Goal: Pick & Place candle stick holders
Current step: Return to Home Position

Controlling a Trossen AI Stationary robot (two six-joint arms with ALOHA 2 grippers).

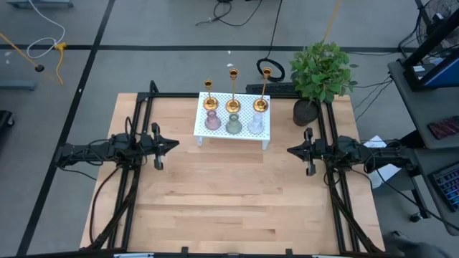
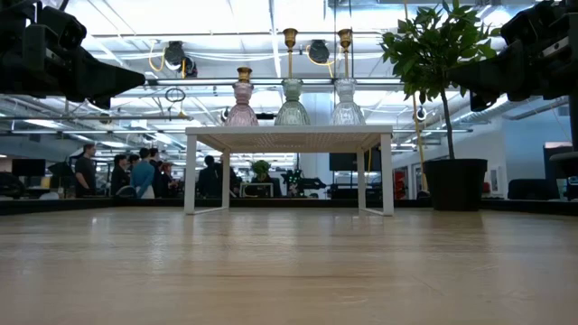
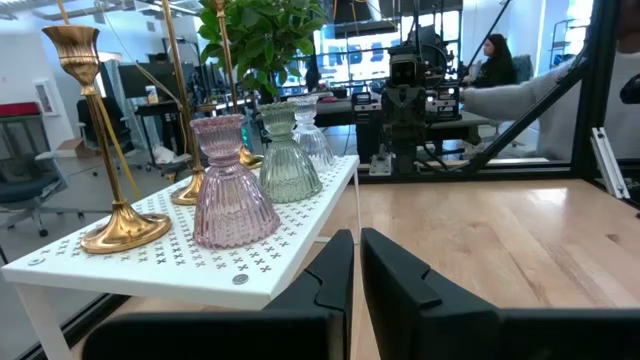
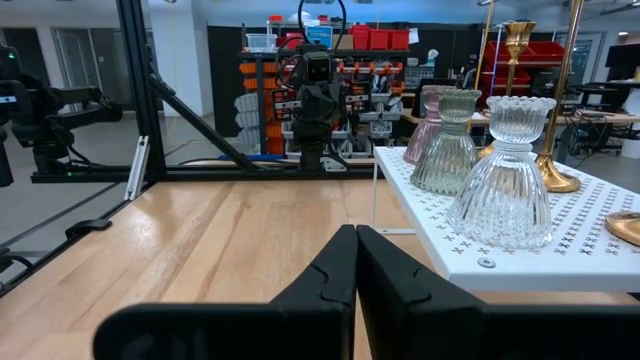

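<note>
Three gold candle stick holders [image 1: 210,102] [image 1: 232,104] [image 1: 261,104] stand on their round bases in a row at the far side of a small white perforated stand [image 1: 233,134]. In front of them stand three ribbed glass holders: pink [image 1: 212,121], green [image 1: 234,125] and clear [image 1: 255,123]. My left gripper [image 1: 176,144] is shut and empty at the stand's left, above the table. My right gripper [image 1: 290,150] is shut and empty at the stand's right. The left wrist view shows a gold holder [image 3: 110,150] and the pink glass [image 3: 232,190].
A potted plant [image 1: 320,75] in a black pot stands at the table's far right corner, close to the stand. Bare wood [image 1: 229,201] lies between the arms and the near edge. People stand in the room beyond the table [image 2: 135,171].
</note>
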